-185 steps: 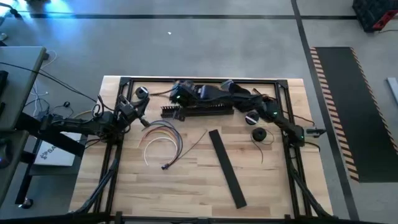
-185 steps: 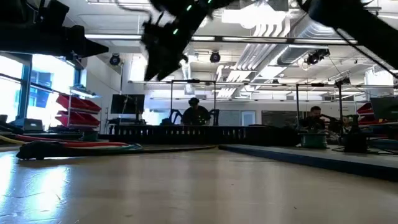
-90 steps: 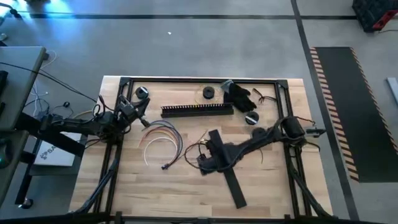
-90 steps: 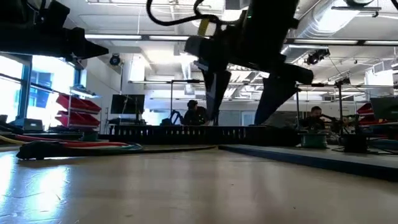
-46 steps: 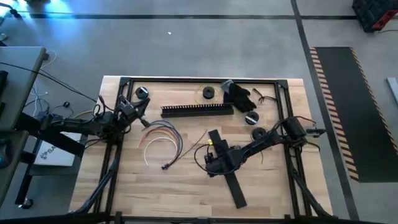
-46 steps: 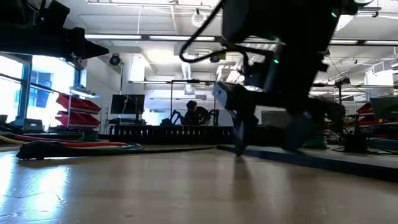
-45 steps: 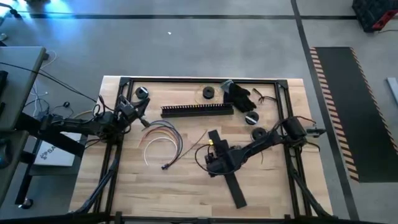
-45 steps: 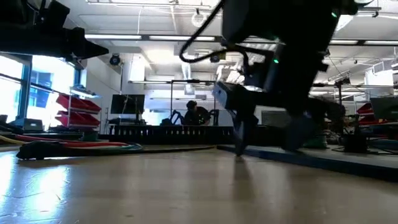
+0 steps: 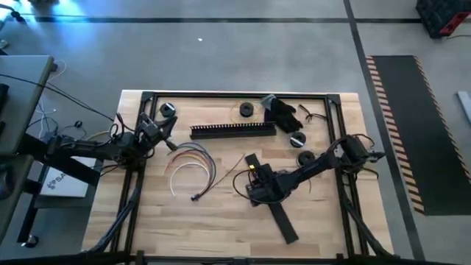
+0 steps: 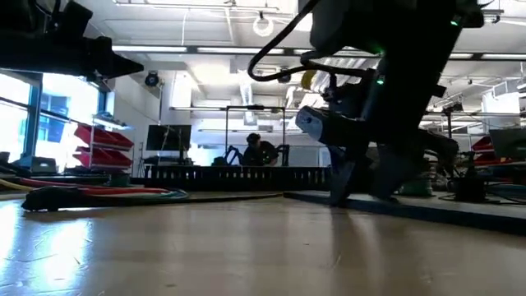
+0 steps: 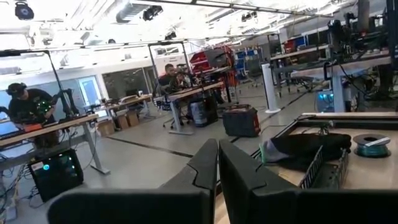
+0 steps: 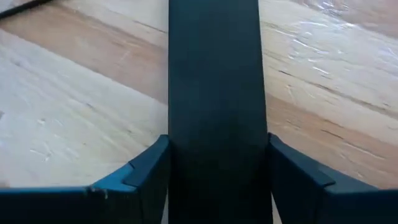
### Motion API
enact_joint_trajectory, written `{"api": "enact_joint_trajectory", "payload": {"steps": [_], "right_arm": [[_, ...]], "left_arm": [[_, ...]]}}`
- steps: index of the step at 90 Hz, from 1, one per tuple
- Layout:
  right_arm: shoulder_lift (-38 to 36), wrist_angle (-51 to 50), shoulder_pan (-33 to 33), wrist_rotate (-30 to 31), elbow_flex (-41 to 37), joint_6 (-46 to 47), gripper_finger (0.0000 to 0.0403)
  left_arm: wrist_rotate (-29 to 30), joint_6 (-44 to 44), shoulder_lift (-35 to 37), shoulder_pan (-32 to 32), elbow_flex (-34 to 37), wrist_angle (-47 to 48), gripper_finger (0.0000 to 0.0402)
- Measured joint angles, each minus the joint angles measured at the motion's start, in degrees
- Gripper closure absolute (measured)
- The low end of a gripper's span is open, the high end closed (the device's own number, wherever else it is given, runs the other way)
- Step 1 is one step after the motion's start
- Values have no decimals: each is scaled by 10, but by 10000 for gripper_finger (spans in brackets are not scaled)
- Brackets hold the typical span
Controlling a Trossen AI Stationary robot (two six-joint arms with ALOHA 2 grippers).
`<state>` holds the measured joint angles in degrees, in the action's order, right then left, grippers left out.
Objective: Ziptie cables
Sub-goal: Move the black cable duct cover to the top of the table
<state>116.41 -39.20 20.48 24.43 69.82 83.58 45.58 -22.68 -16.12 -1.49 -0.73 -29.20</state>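
The cables (image 9: 193, 165), thin white, yellow, blue and red wires in loops, lie on the table left of centre, touched by nothing. The ziptie (image 9: 232, 167), a very thin dark strip, lies slanted just right of them. A long flat black strip (image 9: 278, 215) lies slanted on the table's near middle. My right gripper (image 9: 259, 184) stands over this strip's far part, its fingers against both edges. My left gripper (image 9: 166, 140) hovers shut at the left, beyond the cables. My right gripper has the flat black strip between its two fingers (image 12: 148, 163), one on each long edge (image 12: 175, 155), in the strip's far third. The fingers come from above, pointing down, and lie across the strip. The strip lies flat on the table.
A black slotted duct (image 9: 234, 131) lies across the far middle. Tape rolls (image 9: 246, 110) (image 9: 168, 109) (image 9: 305, 158) and a dark glove (image 9: 284, 112) sit near the far edge. A black frame (image 9: 221, 94) rims the table. Bare wood lies near the front left.
My right gripper has swung from over the slotted duct to the table's near middle and come down on the flat black strip. Its fingers have drawn closer together on the strip's edges. The strip's near end has swung slightly toward the table's right edge.
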Motion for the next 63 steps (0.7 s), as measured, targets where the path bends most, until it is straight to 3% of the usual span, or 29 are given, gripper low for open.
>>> {"api": "enact_joint_trajectory", "payload": {"steps": [24, 28, 34, 52, 63], "right_arm": [[-53, 27, -62, -13, 19, -188, 208], [-56, 42, -77, -25, 21, -229, 254], [-60, 62, -100, -42, 28, -288, 290], [-72, 87, -175, -93, 68, -468, 354], [-72, 126, -202, -159, 93, -559, 365]], "left_arm": [[0, 0, 0, 0, 0, 4, 402], [0, 0, 0, 0, 0, 6, 402], [0, 0, 0, 0, 0, 8, 402], [0, 0, 0, 0, 0, 16, 402], [0, 0, 0, 0, 0, 16, 402]]}}
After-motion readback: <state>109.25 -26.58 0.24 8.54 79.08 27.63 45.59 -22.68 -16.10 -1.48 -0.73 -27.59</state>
